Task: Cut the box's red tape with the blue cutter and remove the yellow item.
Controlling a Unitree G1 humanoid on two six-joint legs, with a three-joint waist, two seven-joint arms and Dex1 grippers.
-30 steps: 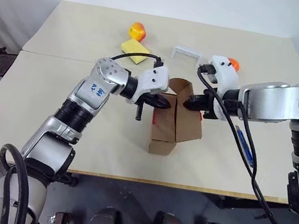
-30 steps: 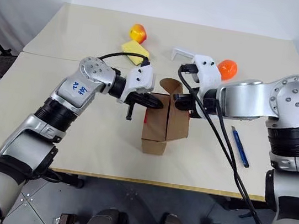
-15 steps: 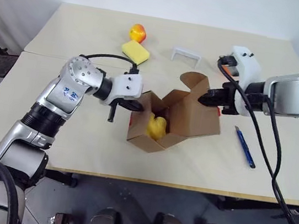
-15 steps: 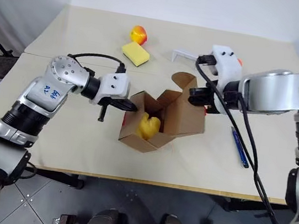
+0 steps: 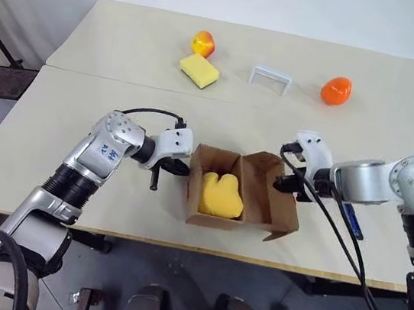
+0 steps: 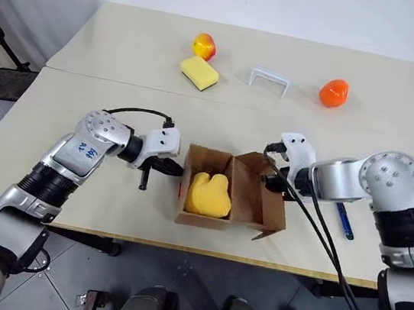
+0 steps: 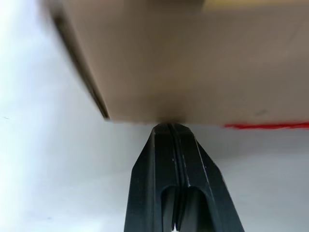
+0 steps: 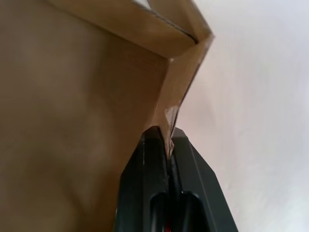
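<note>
So the box (image 5: 241,194) is sitting open near the front edge of the table (image 5: 82,107), and the yellow item (image 5: 220,195) is lying right inside it. My left gripper (image 5: 182,168) is pressed together, tips up against the box's left wall, with a sliver of the red tape (image 7: 270,126) showing at the bottom of that wall. My right gripper (image 5: 281,183) is pinching the edge of the box's flap on the right side. The blue cutter (image 6: 343,220) lies on the table just right of the box, past my right arm. Behind the box, well apart: a yellow sponge (image 5: 199,71), an apple (image 5: 202,43), a white bracket (image 5: 270,78), an orange ball (image 5: 336,91).
</note>
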